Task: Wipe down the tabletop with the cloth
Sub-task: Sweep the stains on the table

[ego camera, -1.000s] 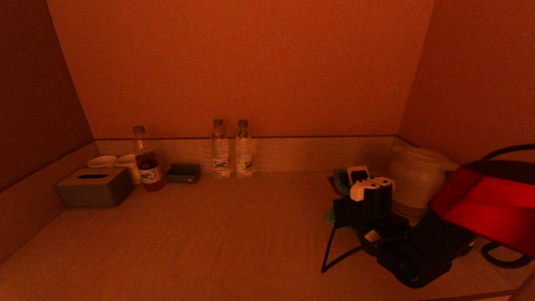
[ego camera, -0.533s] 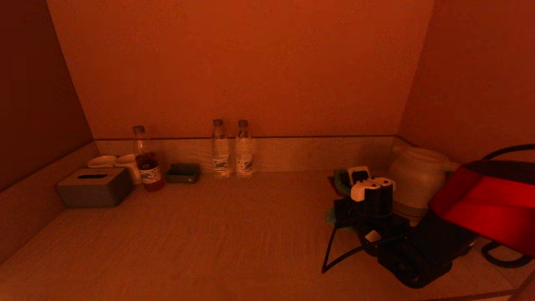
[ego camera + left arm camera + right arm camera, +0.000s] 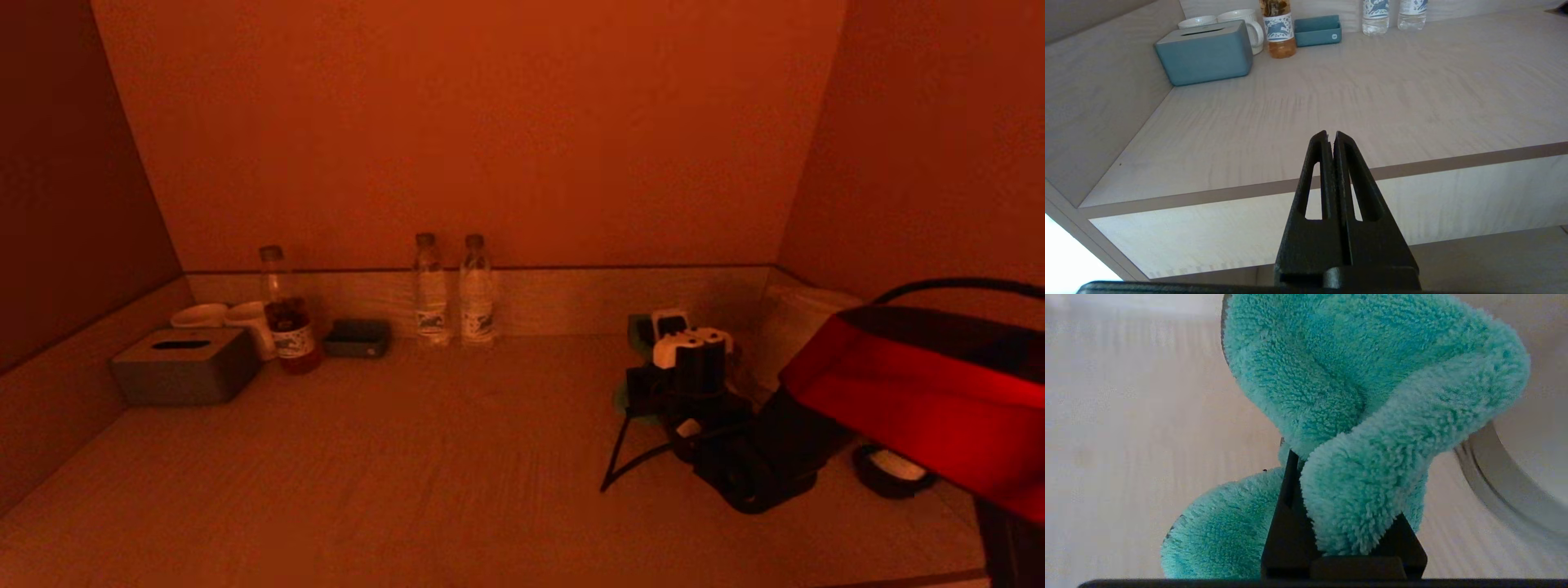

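My right gripper (image 3: 657,347) is low over the back right of the pale wood tabletop (image 3: 449,457), shut on a fluffy teal cloth (image 3: 1372,396). The cloth bulges over the fingers and hides their tips in the right wrist view, and its lower folds rest on the table. In the head view bits of the cloth (image 3: 627,402) show around the gripper. My left gripper (image 3: 1331,136) is shut and empty, held in front of and above the table's front edge (image 3: 1453,163); it is out of the head view.
Along the back wall stand two water bottles (image 3: 453,290), a tea bottle (image 3: 286,314), a small dark tray (image 3: 357,337), two white cups (image 3: 220,317) and a tissue box (image 3: 184,365). A white kettle (image 3: 1527,457) sits right beside the cloth. A dark cable loop hangs under my right arm.
My right arm has slid left and toward the back wall with the cloth. The kettle is now more hidden behind the arm in the head view.
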`<state>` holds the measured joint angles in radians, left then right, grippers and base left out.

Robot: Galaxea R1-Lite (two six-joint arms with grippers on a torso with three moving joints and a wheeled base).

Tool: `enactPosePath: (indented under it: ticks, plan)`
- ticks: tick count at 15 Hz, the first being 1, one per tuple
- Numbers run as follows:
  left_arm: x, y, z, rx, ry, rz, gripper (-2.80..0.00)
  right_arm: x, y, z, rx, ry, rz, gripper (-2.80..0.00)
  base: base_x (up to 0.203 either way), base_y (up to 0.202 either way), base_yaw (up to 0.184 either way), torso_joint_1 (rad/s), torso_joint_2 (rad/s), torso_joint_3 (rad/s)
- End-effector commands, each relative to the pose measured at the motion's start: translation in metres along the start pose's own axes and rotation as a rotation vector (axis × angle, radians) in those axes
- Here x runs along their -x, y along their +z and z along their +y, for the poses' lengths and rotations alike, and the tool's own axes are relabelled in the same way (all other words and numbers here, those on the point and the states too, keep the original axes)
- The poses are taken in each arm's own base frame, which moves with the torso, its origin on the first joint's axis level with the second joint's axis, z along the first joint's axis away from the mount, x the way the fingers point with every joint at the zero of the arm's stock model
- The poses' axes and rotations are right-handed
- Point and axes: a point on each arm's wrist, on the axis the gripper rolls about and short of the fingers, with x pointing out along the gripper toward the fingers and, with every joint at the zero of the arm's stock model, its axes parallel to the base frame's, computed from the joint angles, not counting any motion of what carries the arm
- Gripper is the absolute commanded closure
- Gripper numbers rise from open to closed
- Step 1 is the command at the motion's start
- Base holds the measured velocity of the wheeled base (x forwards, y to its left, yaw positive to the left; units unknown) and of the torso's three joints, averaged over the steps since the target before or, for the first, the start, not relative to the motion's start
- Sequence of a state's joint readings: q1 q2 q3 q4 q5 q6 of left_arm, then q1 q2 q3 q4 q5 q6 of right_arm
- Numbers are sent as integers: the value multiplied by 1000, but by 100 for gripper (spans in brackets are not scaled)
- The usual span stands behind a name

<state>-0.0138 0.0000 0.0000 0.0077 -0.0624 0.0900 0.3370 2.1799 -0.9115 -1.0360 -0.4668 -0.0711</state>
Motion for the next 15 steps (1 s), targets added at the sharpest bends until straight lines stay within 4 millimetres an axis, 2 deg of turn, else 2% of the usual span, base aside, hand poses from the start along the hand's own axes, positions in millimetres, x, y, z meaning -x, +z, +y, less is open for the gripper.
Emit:
enactPosePath:
  ticks: [1,6,9,11,15]
  plan:
    - [0,0,0,-1,0,0,0,-19,-1,13,11,12,15,0,0,0,0,0,0,0]
    - [0,0,0,-1,0,0,0,-29,9,24,13,28,10,0,0,0,0,0,0,0]
    - [0,0,0,-1,0,0,0,-30,8,27,18,33,18,0,0,0,0,0,0,0]
    - [0,0,0,-1,0,0,0,-38,18,38,11,46,-5,0,0,0,0,0,0,0]
    - [0,0,0,-1,0,0,0,-52,15,51,16,55,0,0,0,0,0,0,0,0]
